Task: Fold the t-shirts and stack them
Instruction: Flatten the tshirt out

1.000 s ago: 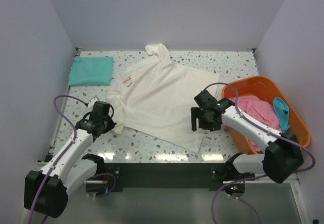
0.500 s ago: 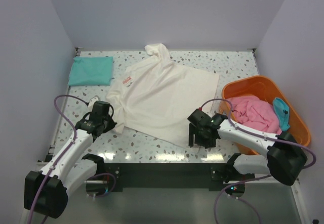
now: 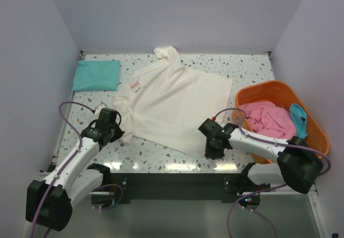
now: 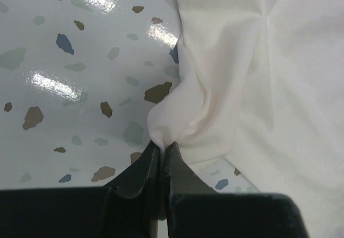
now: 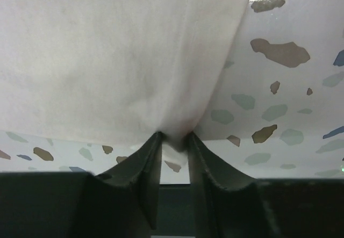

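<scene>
Top external: orange basket point(image 3: 269, 87) holds pink shirt point(image 3: 266, 117) (blue shirt point(image 3: 299, 121) alongside).

**Cream, Teal, Pink and Blue on a Speckled Table**

The cream shirt point(image 3: 172, 106) in the middle was plain, apart from small red text point(image 3: 134, 85) toward its ten o'clock corner. At ten o'clock on the table point(image 3: 226, 66) was a plain teal shirt point(image 3: 97, 74). The basket point(image 3: 267, 89) at three o'clock was orange, with a pink shirt point(image 3: 269, 117) inside and a blue shirt point(image 3: 299, 121) at its three o'clock side. The table was glossy white, speckled with grey, brown, blue and pale green chips. The walls point(image 3: 177, 17) were pale lavender. The left arm point(image 3: 75, 160) and right arm point(image 3: 258, 141) were white with black joints, and their cables point(image 3: 67, 106) were purple.
</scene>
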You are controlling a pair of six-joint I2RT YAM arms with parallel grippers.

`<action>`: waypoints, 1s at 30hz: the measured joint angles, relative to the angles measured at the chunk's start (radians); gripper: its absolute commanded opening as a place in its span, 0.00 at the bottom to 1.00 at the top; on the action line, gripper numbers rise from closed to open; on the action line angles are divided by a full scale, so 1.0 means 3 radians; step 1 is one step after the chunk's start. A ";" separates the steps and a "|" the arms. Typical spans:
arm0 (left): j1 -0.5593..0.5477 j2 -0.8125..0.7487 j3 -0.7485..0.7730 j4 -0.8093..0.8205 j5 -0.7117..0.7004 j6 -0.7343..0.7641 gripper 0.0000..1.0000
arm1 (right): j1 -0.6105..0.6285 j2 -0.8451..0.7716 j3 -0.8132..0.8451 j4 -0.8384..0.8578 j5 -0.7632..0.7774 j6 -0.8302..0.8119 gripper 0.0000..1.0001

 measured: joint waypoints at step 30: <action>0.0000 -0.0215 0.3717 -0.0200 0.0038 0.0558 0.00 | 0.0031 -0.1020 0.3595 -0.0437 0.1268 -0.1226 0.00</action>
